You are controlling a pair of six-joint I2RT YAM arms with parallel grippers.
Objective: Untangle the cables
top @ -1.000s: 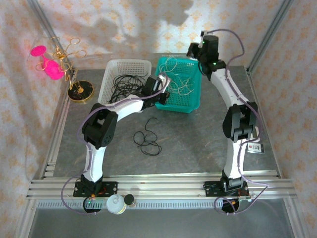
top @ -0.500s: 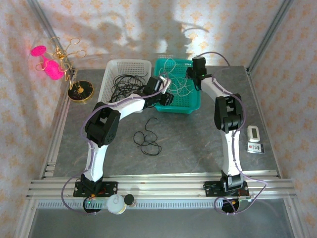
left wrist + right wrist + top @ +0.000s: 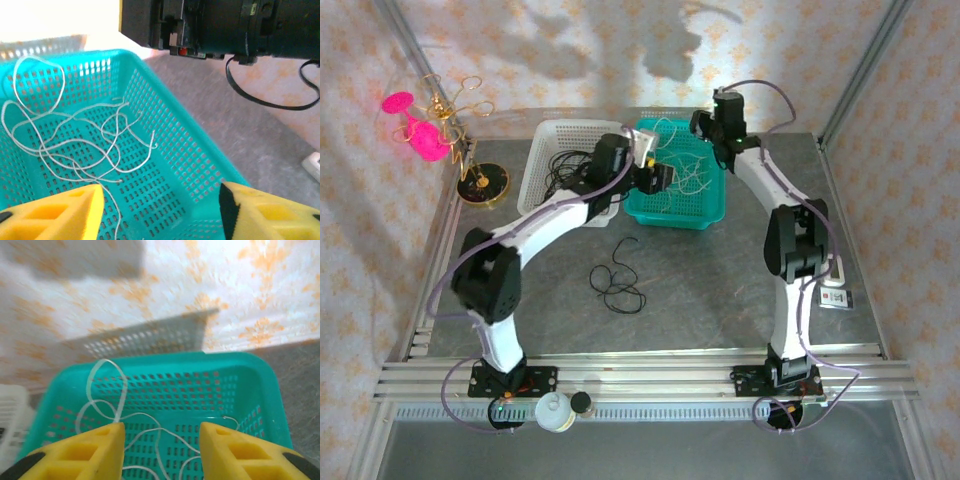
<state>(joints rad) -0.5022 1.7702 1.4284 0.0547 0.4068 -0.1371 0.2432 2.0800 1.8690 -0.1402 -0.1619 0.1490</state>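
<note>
Cables (image 3: 80,145), whitish curly loops in perforated teal basket (image 3: 190,165); end effectors (image 3: 161,195) (image 3: 161,430) spread, empty

Teal basket (image 3: 676,217); whitish cable (image 3: 686,179); black cable (image 3: 617,288).

Two baskets stand side by side at the back of the table (image 3: 720,300). The left basket (image 3: 552,130) holds a heap of cables (image 3: 565,172); the right basket (image 3: 670,215) holds thinner cords (image 3: 695,175). In front of them, one loose cable (image 3: 618,280) lies on the table. An ornament stand (image 3: 480,183) sits left of the baskets, and two small devices (image 3: 835,285) lie near the right edge.
</note>
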